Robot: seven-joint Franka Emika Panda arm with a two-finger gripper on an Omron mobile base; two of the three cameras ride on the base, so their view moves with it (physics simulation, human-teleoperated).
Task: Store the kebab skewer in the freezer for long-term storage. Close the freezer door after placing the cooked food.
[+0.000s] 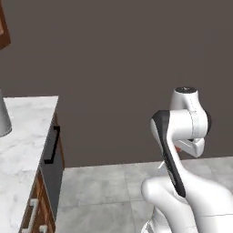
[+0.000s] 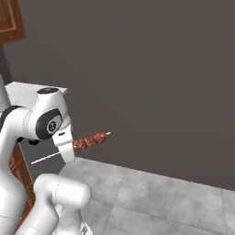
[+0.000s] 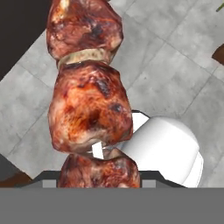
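Dark wall [image 2: 151, 69] ahead, grey tiled floor [image 2: 151, 202] below, marble counter [image 1: 22, 136] off to the arm's left with a black appliance front [image 1: 52, 159] under its near edge. No fridge or freezer in sight from here, so my read: transit step, base needs to drive or turn before any placing.

Arm [image 1: 182, 132] is folded up close to the base. Fingers [image 2: 73, 146] are well apart, clamped on the kebab skewer [image 2: 92, 139] near its middle. Skewer is in the air over the floor, well clear of the counter, its long axis sticking straight out from the fingers, roughly level, tip slightly up, pointing toward the wall.

Skewer close up: chunky reddish-brown charred meat pieces [image 3: 87, 111] packed on a thin pale stick, bare pale tip at the far end.
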